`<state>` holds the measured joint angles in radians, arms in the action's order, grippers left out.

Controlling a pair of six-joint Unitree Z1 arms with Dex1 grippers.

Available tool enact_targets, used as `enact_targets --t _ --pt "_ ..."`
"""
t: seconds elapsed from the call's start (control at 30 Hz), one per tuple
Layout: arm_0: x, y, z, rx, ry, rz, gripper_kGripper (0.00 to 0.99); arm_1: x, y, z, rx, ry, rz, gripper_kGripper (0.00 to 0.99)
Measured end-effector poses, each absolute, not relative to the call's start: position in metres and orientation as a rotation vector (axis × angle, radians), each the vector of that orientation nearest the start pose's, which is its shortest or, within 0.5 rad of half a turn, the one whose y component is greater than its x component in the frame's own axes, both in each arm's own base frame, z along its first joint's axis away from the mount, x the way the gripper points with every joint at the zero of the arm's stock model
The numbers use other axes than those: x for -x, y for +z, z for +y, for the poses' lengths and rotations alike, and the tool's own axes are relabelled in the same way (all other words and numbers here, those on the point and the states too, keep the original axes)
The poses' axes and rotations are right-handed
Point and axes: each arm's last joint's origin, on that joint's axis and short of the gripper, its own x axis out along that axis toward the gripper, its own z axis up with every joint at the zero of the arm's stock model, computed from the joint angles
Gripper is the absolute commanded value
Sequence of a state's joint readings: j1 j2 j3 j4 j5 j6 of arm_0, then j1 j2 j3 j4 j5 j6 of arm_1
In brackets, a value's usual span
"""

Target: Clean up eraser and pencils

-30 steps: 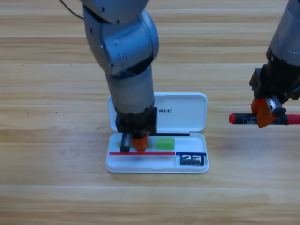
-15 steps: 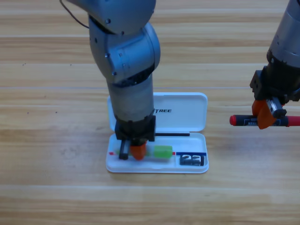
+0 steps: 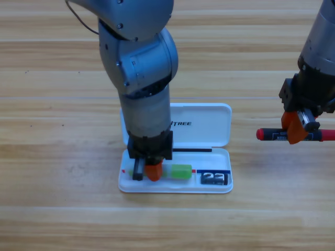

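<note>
Lowered since a second ago, the green pencil (image 3: 180, 171) is now held just over the white case (image 3: 204, 125) tray, left of the eraser (image 3: 213, 179). Left tool (image 3: 148, 171) still grips it. Right of the case, right tool (image 3: 297, 129) clamps the black-and-red pencil (image 3: 272, 134) above the desk (image 3: 52, 157).

A white case (image 3: 204, 125) is lying open on the wooden counter (image 3: 52, 104). Its lid is lying flat, farther back, and it is showing dark letters. Its tray is sitting in front. The counter is showing long light and brown stripes.
</note>
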<state>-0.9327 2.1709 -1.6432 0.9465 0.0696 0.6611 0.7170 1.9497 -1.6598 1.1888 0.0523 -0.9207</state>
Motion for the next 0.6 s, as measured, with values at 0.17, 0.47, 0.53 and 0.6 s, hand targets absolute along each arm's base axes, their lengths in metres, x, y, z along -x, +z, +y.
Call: enact_targets --t 0.17,0.47,0.53,0.6 --pt "-0.2564 0.2134 -0.3406 -1.233 -1.153 1.097 0.990 -0.2739 0.3023 0.2422 1.204 1.276 1.075 0.000" --pt "-0.2565 0.2140 -0.3408 -1.229 -1.150 1.099 0.990 -0.2739 0.3023 0.2422 1.204 1.276 1.075 0.000" --pt "-0.2565 0.2140 -0.3408 -1.229 -1.150 1.099 0.990 -0.2739 0.3025 0.2425 1.204 1.276 1.074 0.000" --pt "-0.2565 0.2140 -0.3408 -1.229 -1.150 1.099 0.990 -0.2740 0.3033 0.2441 1.200 1.272 1.072 0.000"
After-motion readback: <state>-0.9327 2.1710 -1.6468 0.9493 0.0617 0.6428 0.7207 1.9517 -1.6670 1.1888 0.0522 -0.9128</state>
